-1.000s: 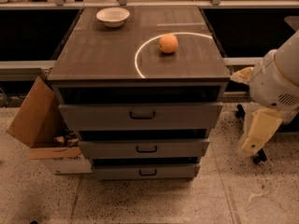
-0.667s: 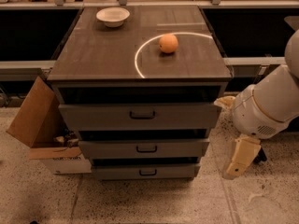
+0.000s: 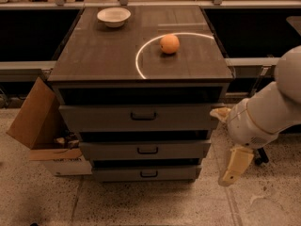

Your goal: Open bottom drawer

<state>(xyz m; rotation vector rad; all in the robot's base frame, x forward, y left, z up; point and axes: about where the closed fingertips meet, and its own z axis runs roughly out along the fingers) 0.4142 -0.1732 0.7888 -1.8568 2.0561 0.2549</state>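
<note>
We see a dark wood-topped cabinet (image 3: 94,55) with three grey drawers stacked in its front. The bottom drawer (image 3: 117,173) is the lowest and narrowest front, just above the speckled floor (image 3: 141,206), and it looks pushed in, with its small dark loop handle (image 3: 149,174) at the middle. Above it are the middle drawer (image 3: 108,150) and the top drawer (image 3: 94,117), each with its own dark handle and both looking shut too. The gripper (image 3: 231,171) hangs on the right side of the cabinet, at about the height of the cabinet top, pointing down toward the floor. It is apart from the drawer fronts and well to the right of the handle. It is fully open, and we see nothing in its hold. The pale arm (image 3: 263,117) comes in from the right edge. On the cabinet top a white bowl (image 3: 114,16) sits near the back left and an orange (image 3: 170,44) is right of centre, inside a bright ring of light (image 3: 139,55). An open cardboard box (image 3: 30,114) leans against the cabinet's left side, with a white carton (image 3: 70,165) beneath it on the floor.
</note>
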